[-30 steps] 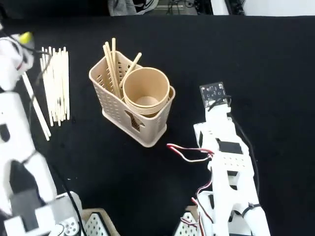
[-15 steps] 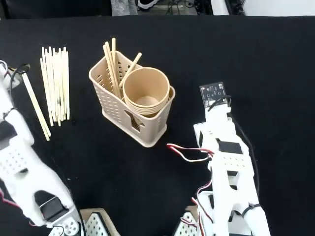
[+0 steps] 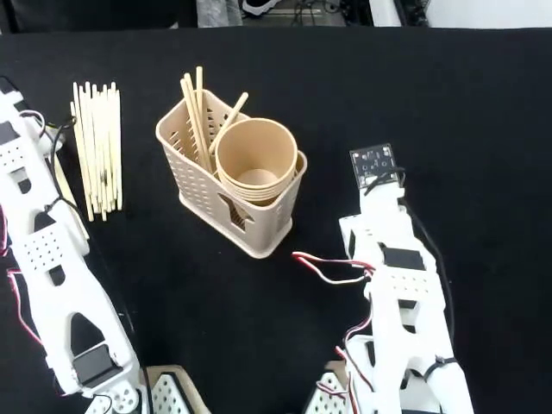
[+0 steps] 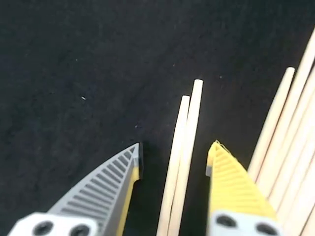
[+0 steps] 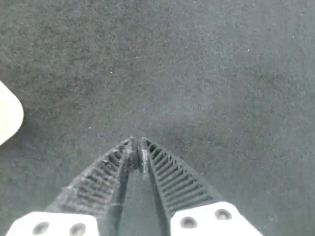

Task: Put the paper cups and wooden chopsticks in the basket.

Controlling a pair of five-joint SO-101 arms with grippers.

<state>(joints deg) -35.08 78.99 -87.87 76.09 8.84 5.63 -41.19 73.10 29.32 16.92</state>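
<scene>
Rising from the lower right of the high view, the right arm (image 3: pixel 398 293) stretched up the frame over the black tabletop (image 3: pixel 466 103) and ended right of the basket (image 3: pixel 205 197), apart from it. The right end effector (image 5: pixel 137 146) had its two dark ribbed fingers pressed together at the tips. It held nothing, and bare cloth lay beneath it.

The left arm (image 3: pixel 47 259) ran up the left edge of the high view. The left end effector (image 4: pixel 175 144) had its fingers spread apart, with the grey finger (image 4: pixel 110 184) on one side and the yellow finger (image 4: pixel 231 184) on the other. A pair of wooden chopsticks (image 4: pixel 188 130) lay on the cloth in the gap between them; whether either finger touched the pair could not be told. The yellow finger sat between that pair and the loose pile of wooden chopsticks (image 3: pixel 97 147). That pile lay flat in the upper left of the high view, running up and down the frame, well apart from the basket.

The basket, pale and slotted, stood upright left of centre. A stack of paper cups (image 3: pixel 256 159) sat nested in its right part, mouths up. Several standing chopsticks (image 3: pixel 197 108) leaned in its left part, their ends poking past the rim toward the top of the frame.
</scene>
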